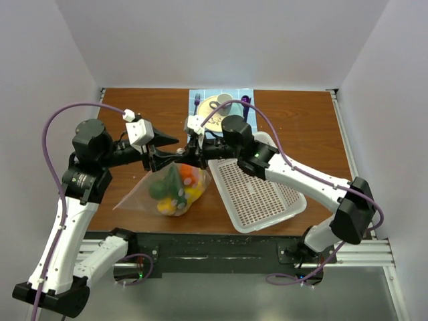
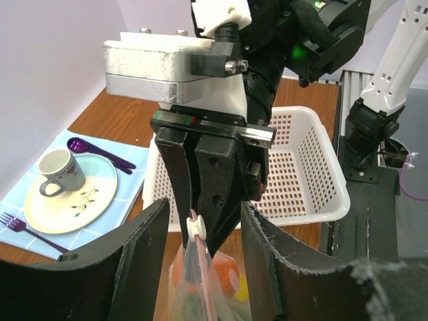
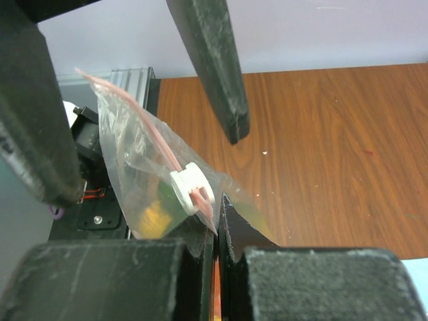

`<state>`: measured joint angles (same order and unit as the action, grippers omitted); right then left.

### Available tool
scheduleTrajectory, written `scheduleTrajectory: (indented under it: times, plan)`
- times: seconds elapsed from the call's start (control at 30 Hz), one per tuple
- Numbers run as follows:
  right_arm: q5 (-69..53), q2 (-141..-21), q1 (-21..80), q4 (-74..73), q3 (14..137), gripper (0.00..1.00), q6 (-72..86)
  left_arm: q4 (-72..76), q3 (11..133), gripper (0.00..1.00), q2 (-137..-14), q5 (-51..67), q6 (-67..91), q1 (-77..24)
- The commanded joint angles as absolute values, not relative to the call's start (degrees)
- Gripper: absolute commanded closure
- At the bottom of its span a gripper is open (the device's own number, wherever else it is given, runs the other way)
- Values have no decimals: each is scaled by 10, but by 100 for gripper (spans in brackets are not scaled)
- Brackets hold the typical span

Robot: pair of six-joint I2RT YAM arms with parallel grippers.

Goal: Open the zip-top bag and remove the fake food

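The zip-top bag (image 1: pixel 175 190) hangs above the table with the fake food (image 1: pixel 180 194) inside: orange, green and yellow pieces. My right gripper (image 1: pixel 184 158) is shut on the bag's top corner, right beside the white slider (image 3: pixel 191 190) on the pink zip strip. In the right wrist view my right gripper (image 3: pixel 218 204) pinches the clear plastic. My left gripper (image 2: pixel 202 212) is open, with one finger on each side of the slider (image 2: pixel 196 229) and touching nothing. It also shows in the top view (image 1: pixel 168 152). An orange piece (image 2: pixel 229 274) shows through the bag.
A white perforated basket (image 1: pixel 257 194) sits on the table right of the bag and shows behind the grippers in the left wrist view (image 2: pixel 304 167). A plate with a cup (image 1: pixel 217 103), fork and purple spoon lies on a blue mat at the back.
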<state>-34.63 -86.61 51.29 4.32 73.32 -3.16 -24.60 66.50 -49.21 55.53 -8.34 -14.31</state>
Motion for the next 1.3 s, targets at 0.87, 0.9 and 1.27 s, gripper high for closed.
scheduleTrajectory:
  times: [0.87,0.9,1.27]
  plan:
    - [-356,-870,521,65,778,100,-22,-270,672,79,-511,528,-118,-151]
    - [-354,-870,520,64,778,100,-22,-273,673,81,-512,526,-123,-152]
    - [-273,-836,515,87,745,100,-40,-375,743,100,-544,457,-186,-155]
